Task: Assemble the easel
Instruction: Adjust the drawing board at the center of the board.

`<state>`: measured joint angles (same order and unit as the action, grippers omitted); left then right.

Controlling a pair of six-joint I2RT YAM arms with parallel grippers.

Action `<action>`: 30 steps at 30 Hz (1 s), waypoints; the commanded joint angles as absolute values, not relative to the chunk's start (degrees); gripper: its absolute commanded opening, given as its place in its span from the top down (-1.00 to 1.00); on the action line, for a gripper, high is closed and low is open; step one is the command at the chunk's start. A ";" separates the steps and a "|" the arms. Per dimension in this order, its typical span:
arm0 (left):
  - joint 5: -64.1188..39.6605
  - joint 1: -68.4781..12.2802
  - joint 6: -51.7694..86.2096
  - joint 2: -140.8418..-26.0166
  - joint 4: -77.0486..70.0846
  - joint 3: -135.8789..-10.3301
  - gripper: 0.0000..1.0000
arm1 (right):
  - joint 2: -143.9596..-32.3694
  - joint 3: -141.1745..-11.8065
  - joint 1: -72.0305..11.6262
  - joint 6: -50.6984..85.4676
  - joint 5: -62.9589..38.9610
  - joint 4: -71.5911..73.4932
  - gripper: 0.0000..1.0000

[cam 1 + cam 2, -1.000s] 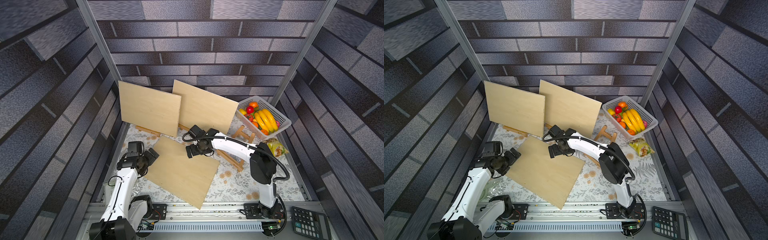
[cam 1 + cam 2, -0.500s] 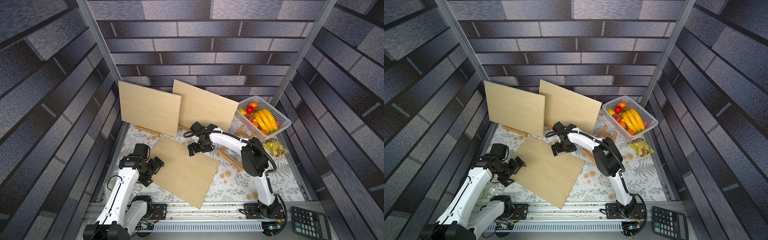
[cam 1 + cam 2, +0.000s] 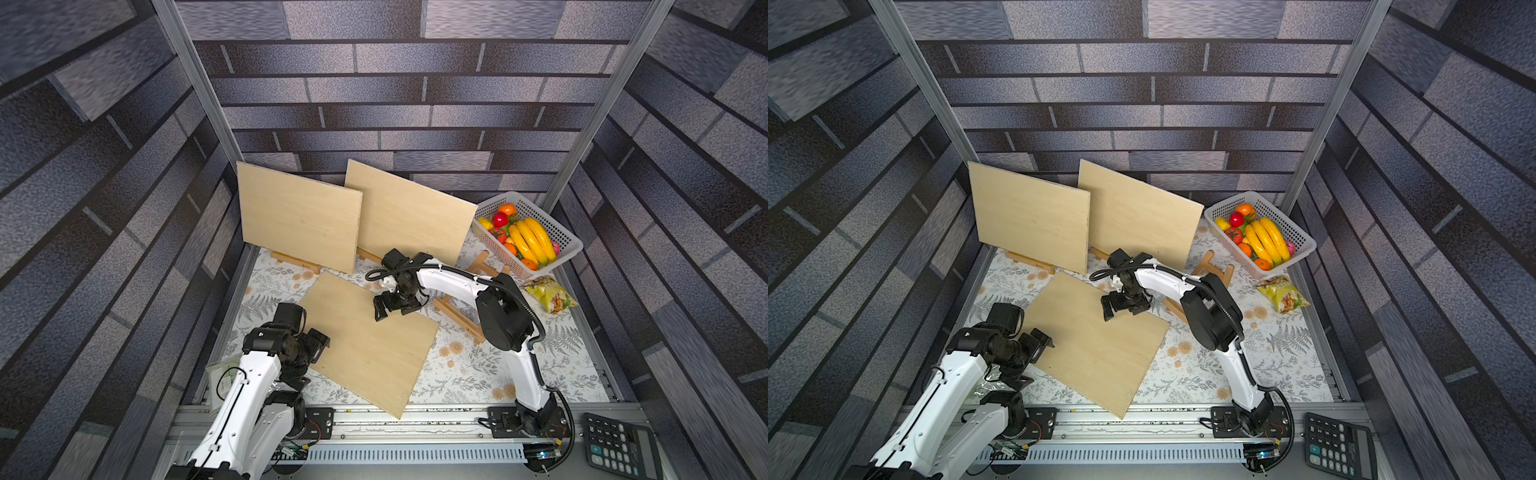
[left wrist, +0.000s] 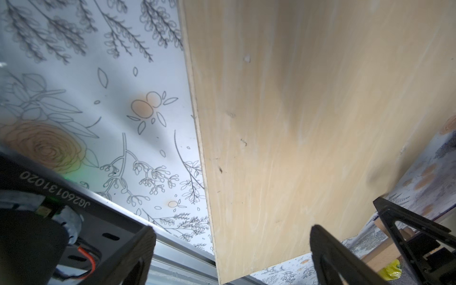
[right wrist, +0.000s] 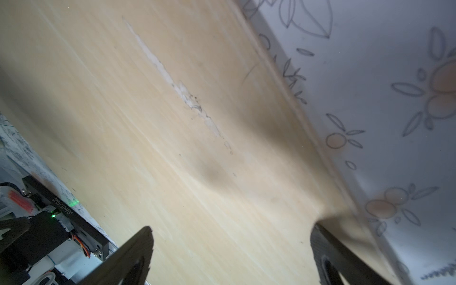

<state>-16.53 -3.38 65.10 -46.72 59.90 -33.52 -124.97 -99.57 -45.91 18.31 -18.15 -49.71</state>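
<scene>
Tabletop (image 3: 469, 374): white cloth with a grey fern and peach flower print.

Biggest item is the flat board (image 3: 370, 349), a pale plywood rectangle with fine grain. It lies face up left of centre, rotated, with its near corner reaching the metal rail. The right wrist view shows a chipped whitish scratch on its face.

Far side: left panel (image 3: 299, 226) and right panel (image 3: 411, 224), same plywood. Both lean upright on small wooden ledges, the left one in front of the right one's edge.

Bare easel (image 3: 457, 316): light wood slats and an A-shaped frame, just right of the flat board, partly hidden by the right arm.

Basket (image 3: 536, 272), far right: white plastic mesh, rectangular, holding glossy bananas and round fruit.

Calculator (image 3: 621, 446): dark, near right, off the cloth.

Snack bag (image 3: 548, 293): crinkly yellow-green, just near of the basket.

Left gripper (image 4: 232, 230): jaws fully apart, straddling the flat board's left edge, gripping nothing.

Right gripper (image 5: 232, 228): jaws fully apart over the board's far-right edge, gripping nothing. Can't tell if it touches.
</scene>
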 commanded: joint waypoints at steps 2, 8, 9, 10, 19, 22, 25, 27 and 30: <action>-17.96 -2.33 68.42 -46.97 62.11 -30.85 -1.00 | -129.10 -104.48 -45.79 16.35 -15.21 -49.50 -1.00; -17.81 -1.80 67.76 -48.58 61.96 -31.95 -1.00 | -127.15 -103.08 -45.79 15.96 -7.06 -40.33 -1.00; -18.14 -1.68 67.68 -48.84 61.96 -31.69 -1.00 | -128.64 -104.77 -45.79 15.74 -7.11 -40.94 -1.00; -18.41 -1.46 67.50 -49.00 61.96 -31.42 -1.00 | -130.38 -106.87 -45.79 15.56 -7.71 -42.42 -1.00; -20.06 1.88 65.67 -49.38 61.04 -29.81 -1.00 | -135.26 -109.03 -46.82 17.48 -17.36 -42.63 -1.00; -20.56 2.89 65.05 -49.98 60.24 -29.21 -1.00 | -135.18 -109.15 -47.50 17.40 -18.23 -42.40 -1.00; -21.16 3.18 65.22 -50.23 59.21 -28.31 -1.00 | -135.56 -110.00 -48.30 17.46 -18.82 -42.10 -1.00; -21.40 3.30 65.47 -50.14 58.71 -27.62 -1.00 | -136.33 -111.39 -49.14 17.49 -19.25 -42.30 -1.00; -21.53 3.42 65.57 -49.97 58.27 -26.91 -1.00 | -137.73 -113.55 -50.32 17.32 -19.36 -43.29 -1.00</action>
<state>-20.91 2.90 66.24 -50.00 56.23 -27.99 -134.39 -111.87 -47.35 16.86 -15.59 -41.21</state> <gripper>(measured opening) 0.997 0.999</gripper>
